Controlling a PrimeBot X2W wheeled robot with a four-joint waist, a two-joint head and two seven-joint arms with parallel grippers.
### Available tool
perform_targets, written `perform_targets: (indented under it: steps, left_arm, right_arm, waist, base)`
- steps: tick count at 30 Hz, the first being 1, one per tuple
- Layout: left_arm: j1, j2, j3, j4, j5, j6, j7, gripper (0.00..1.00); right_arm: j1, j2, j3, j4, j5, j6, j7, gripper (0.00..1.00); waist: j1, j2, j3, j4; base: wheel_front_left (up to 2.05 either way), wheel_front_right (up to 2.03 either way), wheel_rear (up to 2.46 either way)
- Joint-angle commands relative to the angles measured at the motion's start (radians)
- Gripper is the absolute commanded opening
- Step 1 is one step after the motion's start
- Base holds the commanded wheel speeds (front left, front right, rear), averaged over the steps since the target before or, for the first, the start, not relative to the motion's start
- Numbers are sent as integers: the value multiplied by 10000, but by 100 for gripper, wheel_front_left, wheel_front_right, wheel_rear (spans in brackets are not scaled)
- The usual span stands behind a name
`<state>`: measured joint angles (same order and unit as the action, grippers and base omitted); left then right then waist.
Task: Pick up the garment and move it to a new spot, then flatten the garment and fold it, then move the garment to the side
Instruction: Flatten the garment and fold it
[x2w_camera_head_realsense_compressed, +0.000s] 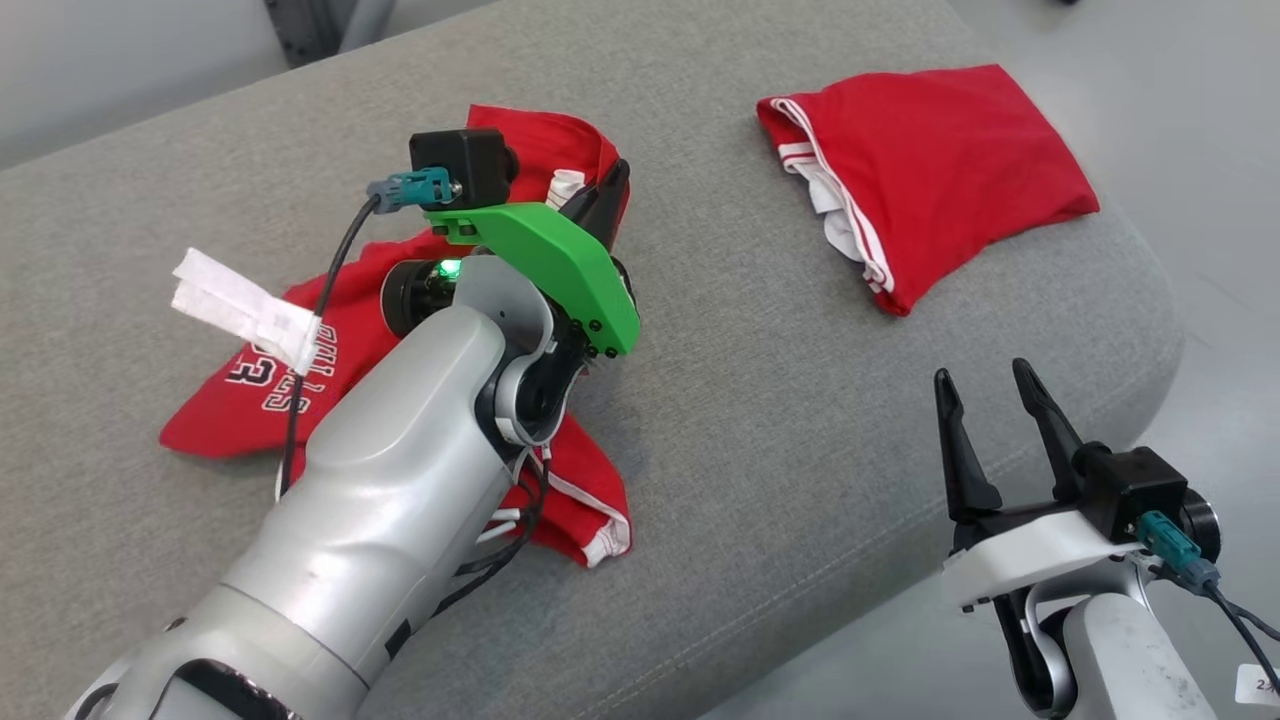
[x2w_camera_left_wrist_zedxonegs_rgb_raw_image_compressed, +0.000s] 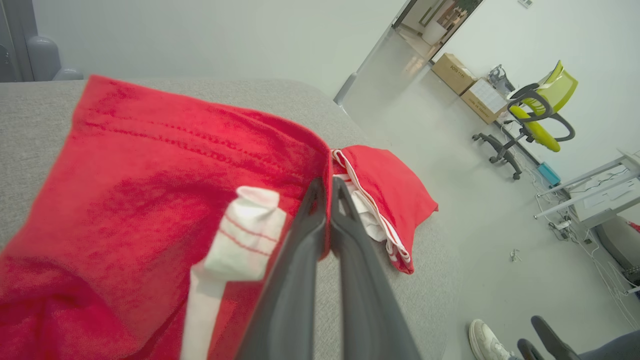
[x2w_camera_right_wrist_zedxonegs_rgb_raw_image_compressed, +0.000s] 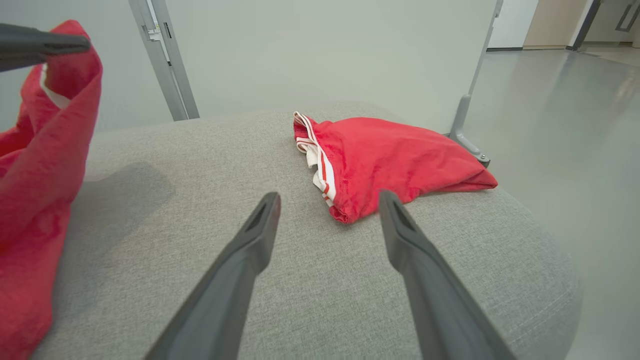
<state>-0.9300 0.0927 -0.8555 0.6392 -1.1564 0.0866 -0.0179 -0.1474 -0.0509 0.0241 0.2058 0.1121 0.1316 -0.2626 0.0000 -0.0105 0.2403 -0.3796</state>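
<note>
Red garment (x2w_camera_head_realsense_compressed: 215, 425) lies crumpled, white-striped trim showing.

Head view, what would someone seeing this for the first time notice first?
The crumpled red garment with white lettering lies at centre left, its edge pinched in the shut left hand beneath a bright green bracket. A second red garment, folded, lies at the upper right of the grey cushion. The right hand hangs open at the lower right.
</note>
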Motion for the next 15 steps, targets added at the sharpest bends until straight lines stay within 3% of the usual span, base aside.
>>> perform_targets:
  steps: [1, 2, 3, 8, 15]
  left_arm:
    - [-224, -43, -23, 280, 176, -94, -204, 20]
    - [-270, -142, -59, 468, 188, -168, -389, 47]
    - [-250, -222, -94, 696, 99, -187, -436, 100]
    - [55, -373, -541, 1287, 1, -447, -583, 100]
    - [550, -393, -1041, 934, -108, -572, -972, 100]
  right_arm:
    - [-135, 5, 45, 31, 98, -19, -30, 100]
    - [-154, 4, 71, 39, 152, -19, -30, 100]
    - [-176, 5, 117, 39, 204, -19, -30, 100]
    - [18, 2, 118, 119, 242, -19, -30, 100]
    - [138, 2, -57, 179, 6, -19, -30, 100]
  waist:
    - [0, 105, 520, -670]
    - [0, 105, 553, -746]
    - [0, 105, 584, -813]
    - [0, 105, 446, -865]
    - [0, 105, 124, -244]
  base:
    - [0, 0, 0]
    - [0, 0, 0]
    - [0, 0, 0]
    - [0, 0, 0]
    - [0, 0, 0]
